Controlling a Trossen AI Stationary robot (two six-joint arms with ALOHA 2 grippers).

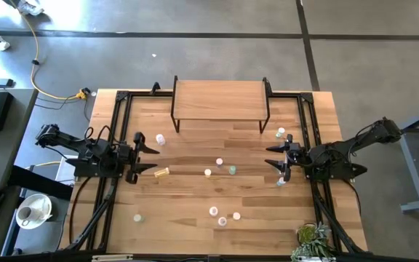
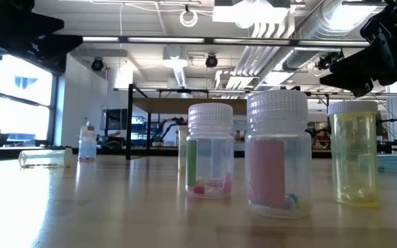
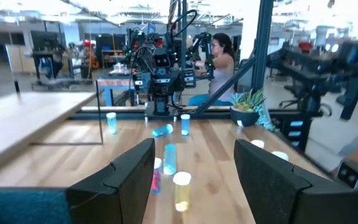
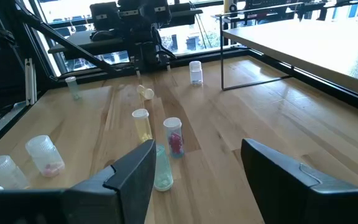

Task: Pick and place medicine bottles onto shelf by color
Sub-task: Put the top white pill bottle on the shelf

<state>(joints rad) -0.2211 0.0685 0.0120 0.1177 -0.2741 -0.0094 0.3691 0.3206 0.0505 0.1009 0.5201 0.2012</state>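
This is a robotics lab in an open industrial hall. Overhead — exposed silver ducts point(image 2: 281, 41), strip lights and ceiling-hung cameras. Beyond the wooden table point(image 1: 195, 196) and facing the left gripper point(image 3: 191, 180), more robot arms point(image 3: 157, 62) stand on workbenches, and a seated person point(image 3: 219, 62) works there. The floor is bare grey concrete point(image 1: 195, 18) — a yellow cable point(image 1: 38, 65) trails across it.

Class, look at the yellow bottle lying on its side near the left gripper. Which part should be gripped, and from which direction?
Probably the middle of the yellow bottle, taken from above, fingers closing across its round body. It lies tipped over on the table with its long axis pointing at the open left gripper, so its cap offers little hold.
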